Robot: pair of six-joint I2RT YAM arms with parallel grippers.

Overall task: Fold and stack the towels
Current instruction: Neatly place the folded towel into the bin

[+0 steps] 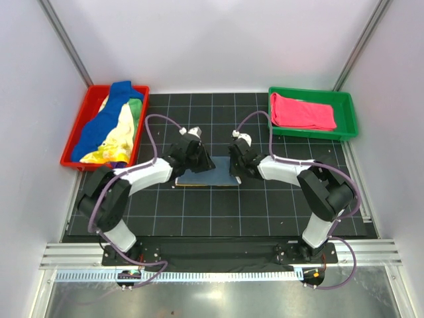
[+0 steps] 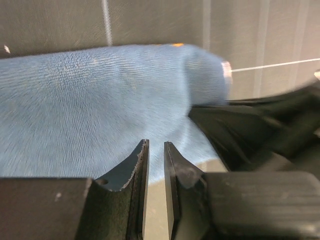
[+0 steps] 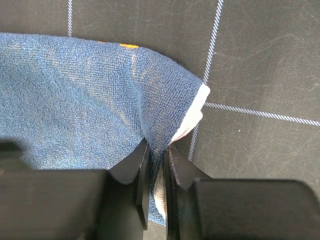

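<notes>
"Starting near the arms: what does each pincer have?" the first asks.

"The right pincer (image 3: 155,150) is clamped on the middle of the dark blue towel's right edge, with cloth bunched between its fingers. The left pincer (image 2: 154,150) shows only a slit between its fingers, and the same towel lies just beyond. No cloth is nipped there."

"How will it handle?"

"Probably light and limp. The terry pile looks grippy rather than slick, and it sags into rounded folds. It wants holding by two corners of one edge, kept taut, or the middle will likely droop."

"And its look?"

"Dark blue looped pile, a paler underside at the corner, a small orange mark on the edge. It lies mid-tabletop (image 1: 199,212), between the two arms, roughly a flat rectangle."

"Farther back?"

"On the left, a red tray (image 1: 71,142) holds a loose heap of towels (image 1: 112,129): blue, green, yellow. On the right, a green tray (image 1: 348,109) holds a folded pink-red towel (image 1: 301,111)."
</notes>
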